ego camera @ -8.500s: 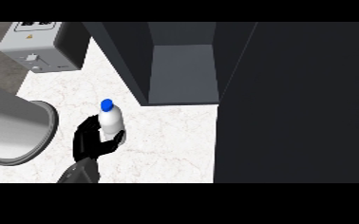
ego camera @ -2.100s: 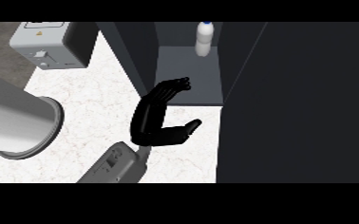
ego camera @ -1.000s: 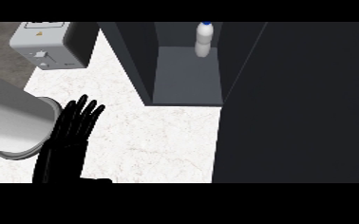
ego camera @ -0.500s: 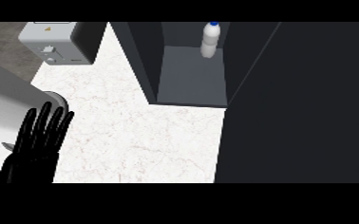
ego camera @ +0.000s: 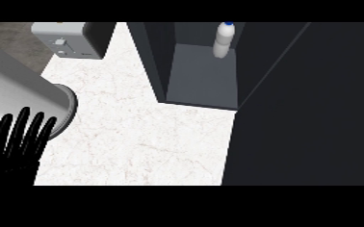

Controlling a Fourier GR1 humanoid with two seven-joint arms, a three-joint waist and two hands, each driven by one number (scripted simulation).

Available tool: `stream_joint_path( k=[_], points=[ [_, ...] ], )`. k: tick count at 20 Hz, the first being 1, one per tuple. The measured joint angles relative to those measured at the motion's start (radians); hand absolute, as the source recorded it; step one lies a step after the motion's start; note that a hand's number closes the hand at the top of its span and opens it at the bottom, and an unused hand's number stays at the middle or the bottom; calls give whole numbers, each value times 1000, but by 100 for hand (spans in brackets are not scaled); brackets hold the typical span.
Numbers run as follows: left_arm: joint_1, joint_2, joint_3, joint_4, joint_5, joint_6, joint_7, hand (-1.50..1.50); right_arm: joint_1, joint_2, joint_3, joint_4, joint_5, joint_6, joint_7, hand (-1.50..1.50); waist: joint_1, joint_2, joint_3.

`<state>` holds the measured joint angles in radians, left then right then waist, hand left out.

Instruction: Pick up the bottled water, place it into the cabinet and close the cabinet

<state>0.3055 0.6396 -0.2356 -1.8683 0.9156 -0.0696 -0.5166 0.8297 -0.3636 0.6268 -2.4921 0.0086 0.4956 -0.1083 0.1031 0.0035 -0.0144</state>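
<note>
The water bottle point(ego camera: 223, 41), white with a blue cap, stands upright at the back of the open cabinet point(ego camera: 201, 81). Nothing touches it. The cabinet's dark door point(ego camera: 302, 107) stands open and fills the right side of the view. My left hand point(ego camera: 25, 142) shows at the lower left edge, fingers straight and pointing up. It is open, holds nothing, and is far from the cabinet. My right hand is out of view.
A grey box-shaped appliance point(ego camera: 66, 39) sits on the counter at the back left. A pale cylinder on a round base stands at the left edge, just above my left hand. White marble counter point(ego camera: 142, 139) spreads between the hand and the cabinet.
My left hand has let go of the bottle inside the cabinet, opened, and drawn back down and left to the view's edge. The bottle stays upright on the shelf.
</note>
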Motion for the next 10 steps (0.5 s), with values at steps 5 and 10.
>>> stream_joint_path(
  k=[5,10],
  points=[
    [18,35,27,-5,19,-57,-1,-150,-54,-2,5,2,-7,-12,34,150,37,10,-2],
    [24,64,47,-4,35,-98,7,-150,-115,-14,1,3,-15,-6,60,150,73,21,-4]
  ],
)
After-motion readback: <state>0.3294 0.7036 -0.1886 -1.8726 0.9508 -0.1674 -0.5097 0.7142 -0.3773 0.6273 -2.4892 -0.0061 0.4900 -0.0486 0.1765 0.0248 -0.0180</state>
